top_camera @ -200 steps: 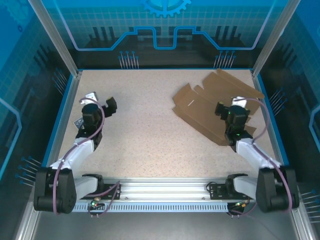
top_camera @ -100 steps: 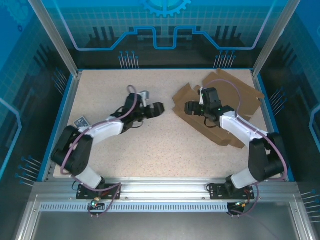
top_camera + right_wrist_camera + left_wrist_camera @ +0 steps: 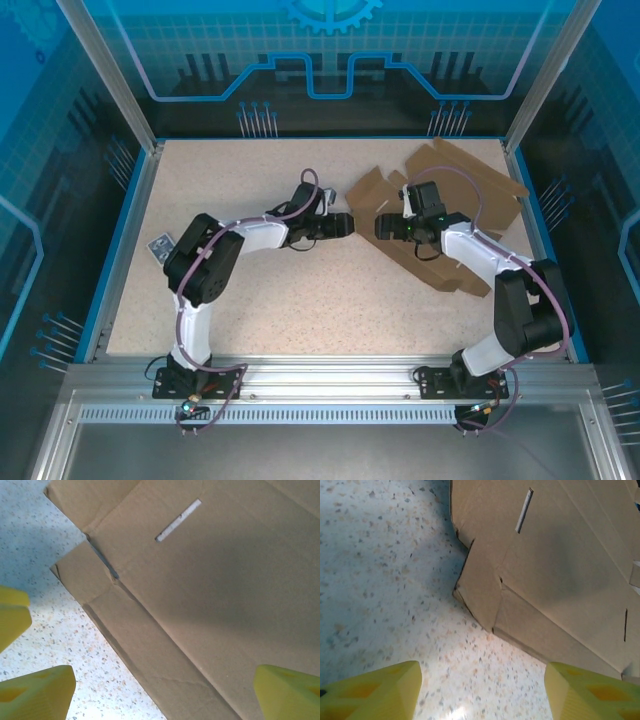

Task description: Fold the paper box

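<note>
Lying unfolded on the bench's far right, the paper box has the left gripper spread open just off its left corner, the right gripper spread open above its panel

My left gripper hangs with its jaws spread wide, one yellow fingertip in each lower corner and speckled table between them. Ahead and to my right lies the paper box, flat brown cardboard. Its nearest flap corner points toward me, and a narrow slot is cut near the top.
</note>
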`<state>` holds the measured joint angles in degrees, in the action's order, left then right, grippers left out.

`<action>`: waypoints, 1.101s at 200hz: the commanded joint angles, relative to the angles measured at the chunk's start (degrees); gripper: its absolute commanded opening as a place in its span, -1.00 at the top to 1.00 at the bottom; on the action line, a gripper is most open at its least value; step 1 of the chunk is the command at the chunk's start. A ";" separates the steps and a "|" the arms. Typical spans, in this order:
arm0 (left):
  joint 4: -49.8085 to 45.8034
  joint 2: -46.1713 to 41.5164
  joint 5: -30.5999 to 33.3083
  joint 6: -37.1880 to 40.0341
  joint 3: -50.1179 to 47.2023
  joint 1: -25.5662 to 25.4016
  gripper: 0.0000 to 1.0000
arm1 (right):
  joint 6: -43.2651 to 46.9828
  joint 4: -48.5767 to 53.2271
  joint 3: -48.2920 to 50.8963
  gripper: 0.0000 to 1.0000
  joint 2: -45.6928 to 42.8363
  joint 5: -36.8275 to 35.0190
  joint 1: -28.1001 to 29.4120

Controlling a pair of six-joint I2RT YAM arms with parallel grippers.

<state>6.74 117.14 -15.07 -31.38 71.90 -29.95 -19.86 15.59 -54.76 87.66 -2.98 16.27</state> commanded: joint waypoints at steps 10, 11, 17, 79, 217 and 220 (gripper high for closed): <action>-1.81 3.68 -1.55 2.09 4.39 -0.17 -0.25 | 0.39 1.00 0.80 -0.85 -1.56 -1.23 -0.57; -1.81 3.78 -1.50 2.10 4.43 -0.18 -0.25 | 0.45 1.01 0.84 -0.85 -1.59 -1.23 -0.56; -1.82 4.37 -1.45 2.17 4.89 -0.17 -0.23 | 0.60 1.09 0.90 -0.85 -1.84 -1.40 -0.60; 3.76 9.04 -5.34 1.18 7.90 -0.21 0.14 | 1.45 1.87 1.06 -0.86 -3.08 -2.48 -0.57; -11.50 -9.20 -7.59 24.44 9.33 2.67 0.84 | 21.20 5.26 -14.54 -0.86 -7.04 -5.32 2.71; -12.50 -9.89 -7.34 25.31 9.60 2.75 0.84 | 21.75 5.02 -15.27 -0.86 -7.11 -4.87 2.69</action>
<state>4.40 115.33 -22.39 -17.41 79.22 -27.88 -5.74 20.49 -64.36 82.26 -10.37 18.35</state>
